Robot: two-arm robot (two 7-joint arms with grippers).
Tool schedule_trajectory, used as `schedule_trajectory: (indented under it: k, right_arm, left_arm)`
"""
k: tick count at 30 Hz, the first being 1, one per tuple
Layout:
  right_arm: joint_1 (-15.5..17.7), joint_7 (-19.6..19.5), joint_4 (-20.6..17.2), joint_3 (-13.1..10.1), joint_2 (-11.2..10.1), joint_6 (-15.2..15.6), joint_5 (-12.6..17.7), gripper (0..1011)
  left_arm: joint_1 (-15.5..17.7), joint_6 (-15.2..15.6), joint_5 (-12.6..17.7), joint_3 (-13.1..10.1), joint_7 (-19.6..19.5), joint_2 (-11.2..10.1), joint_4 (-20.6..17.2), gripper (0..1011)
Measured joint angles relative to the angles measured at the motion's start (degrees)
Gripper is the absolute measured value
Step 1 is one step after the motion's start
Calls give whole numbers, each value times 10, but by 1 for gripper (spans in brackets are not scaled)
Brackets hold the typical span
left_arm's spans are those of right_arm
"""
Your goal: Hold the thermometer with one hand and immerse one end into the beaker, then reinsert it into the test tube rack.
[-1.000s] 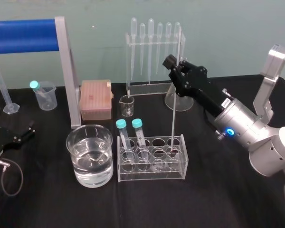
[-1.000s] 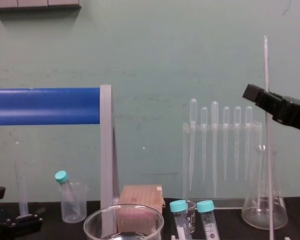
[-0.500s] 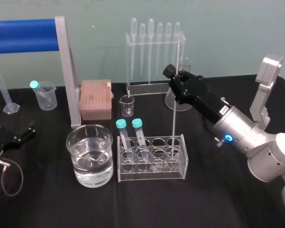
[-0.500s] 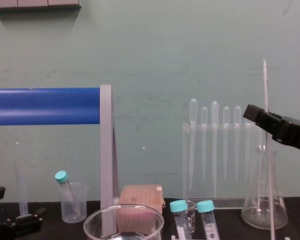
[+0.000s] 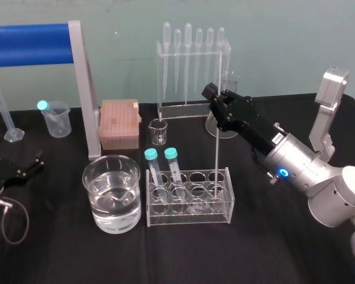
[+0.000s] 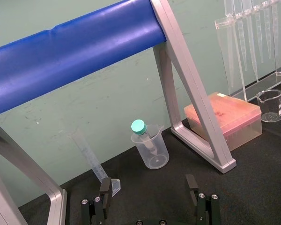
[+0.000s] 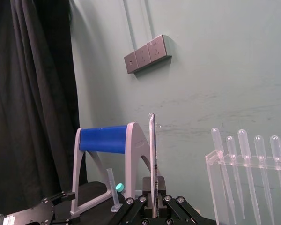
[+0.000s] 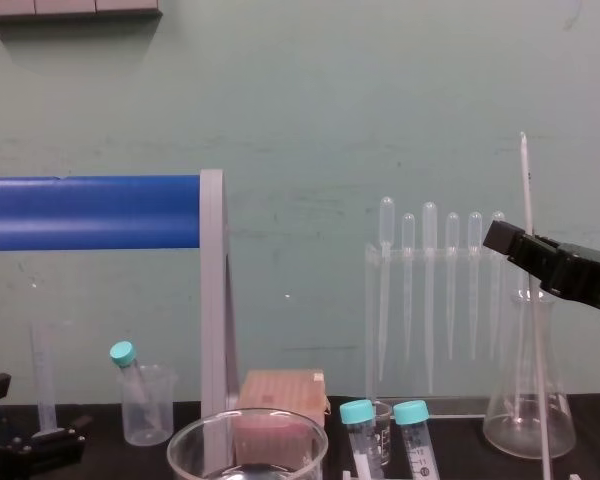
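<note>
The thermometer (image 5: 216, 160) stands nearly upright, its lower end down in a back-right hole of the low clear test tube rack (image 5: 189, 220). My right gripper (image 5: 216, 96) is shut on the rod's upper part; in the right wrist view the thermometer (image 7: 153, 159) rises from between the closed fingers, and the chest view shows the right gripper (image 8: 522, 246) clamped on the rod (image 8: 533, 340). The large beaker (image 5: 100, 204), half full of water, sits just left of the rack. My left gripper (image 6: 147, 206) rests open at the table's far left, holding nothing.
Two teal-capped tubes (image 5: 164, 168) stand in the rack's left side. Behind it are a tall pipette stand (image 5: 192, 71), a small glass beaker (image 5: 158, 131), a conical flask (image 5: 223, 123) and a pink box (image 5: 119, 124). A blue-bar frame (image 5: 83, 89) stands at the left.
My right gripper has come down and slightly toward me with the thermometer, so the rod sits lower in the rack. The left arm has not moved.
</note>
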State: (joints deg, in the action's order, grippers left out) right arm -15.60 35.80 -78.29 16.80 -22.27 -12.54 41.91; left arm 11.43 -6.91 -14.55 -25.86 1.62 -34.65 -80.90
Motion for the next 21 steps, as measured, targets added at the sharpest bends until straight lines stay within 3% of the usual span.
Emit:
schedule_trajectory:
  k: [12,21]
  right_arm:
    - [0,2,0,-1,0,-1,1,66]
    - [0,2,0,-1,0,-2,1,317]
  left_arm:
    - [0,0,0,0,0,0,0,1008]
    - [0,0,0,0,0,0,0,1008]
